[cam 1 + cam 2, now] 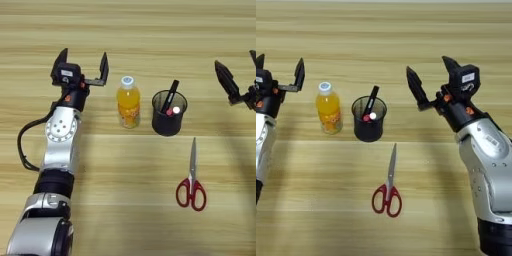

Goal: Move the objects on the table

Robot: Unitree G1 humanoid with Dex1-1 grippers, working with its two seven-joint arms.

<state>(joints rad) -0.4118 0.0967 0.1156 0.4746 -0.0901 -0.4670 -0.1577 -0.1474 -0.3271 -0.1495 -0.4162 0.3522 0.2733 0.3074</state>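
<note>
Both tools (82, 65) (431, 80) raised, fingers spread
</note>
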